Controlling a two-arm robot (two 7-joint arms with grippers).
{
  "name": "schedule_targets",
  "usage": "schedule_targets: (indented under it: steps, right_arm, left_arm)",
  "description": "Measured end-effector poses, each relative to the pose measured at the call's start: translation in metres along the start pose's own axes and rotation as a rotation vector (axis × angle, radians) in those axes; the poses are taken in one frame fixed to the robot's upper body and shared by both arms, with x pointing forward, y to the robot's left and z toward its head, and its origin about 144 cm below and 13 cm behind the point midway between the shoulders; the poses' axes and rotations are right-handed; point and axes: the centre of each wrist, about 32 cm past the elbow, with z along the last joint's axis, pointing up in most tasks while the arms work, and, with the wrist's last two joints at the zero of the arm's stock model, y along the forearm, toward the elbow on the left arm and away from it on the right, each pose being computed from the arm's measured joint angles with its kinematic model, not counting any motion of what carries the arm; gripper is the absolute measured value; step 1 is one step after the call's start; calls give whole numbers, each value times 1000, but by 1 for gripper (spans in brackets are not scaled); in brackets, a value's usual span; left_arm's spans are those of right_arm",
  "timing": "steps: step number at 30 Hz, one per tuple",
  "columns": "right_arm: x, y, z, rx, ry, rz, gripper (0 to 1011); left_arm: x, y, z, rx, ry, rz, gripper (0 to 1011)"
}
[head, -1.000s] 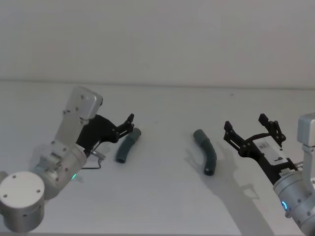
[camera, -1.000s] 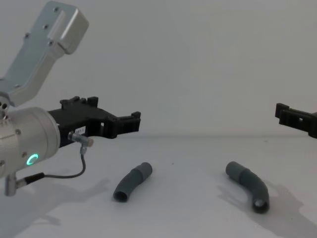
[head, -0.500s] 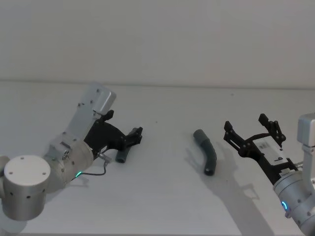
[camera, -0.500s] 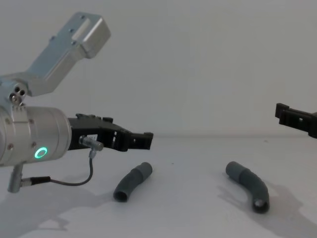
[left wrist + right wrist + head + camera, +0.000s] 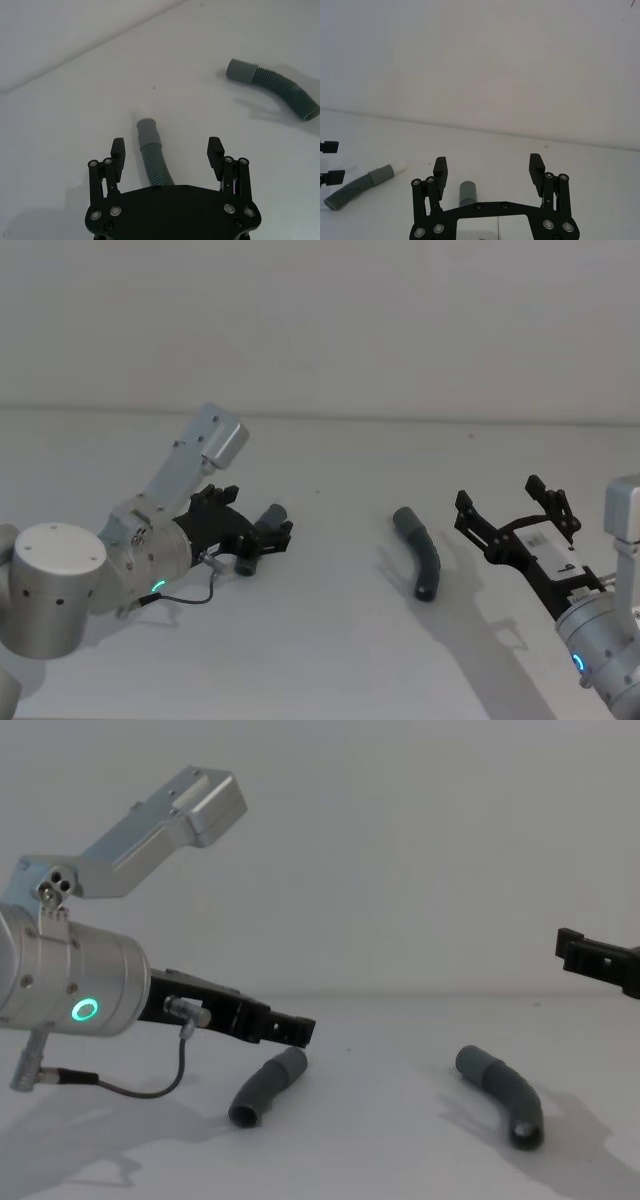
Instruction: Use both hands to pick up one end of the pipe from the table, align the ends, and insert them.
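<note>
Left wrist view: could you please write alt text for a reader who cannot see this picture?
The open left claw hovers over a grey ribbed pipe piece on the white table, one finger on each side, not gripping it. A second pipe piece, bent, lies farther off, apart from the first.

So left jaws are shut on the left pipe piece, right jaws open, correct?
Not shut: the left wrist view shows the left gripper with jaws open, poised over the left pipe piece. The right gripper has its jaws open, as you said.
</note>
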Motion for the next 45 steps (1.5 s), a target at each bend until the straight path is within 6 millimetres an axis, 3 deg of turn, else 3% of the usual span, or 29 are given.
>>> schedule_targets:
  steps: [20,45]
  right_arm:
    - [0,0,0,0,0,0,1001]
    - [0,0,0,0,0,0,1001]
  left_arm:
    - [23,-9,3,84,50,-25,1000]
    - [29,-40,3,147,87,-7,1000]
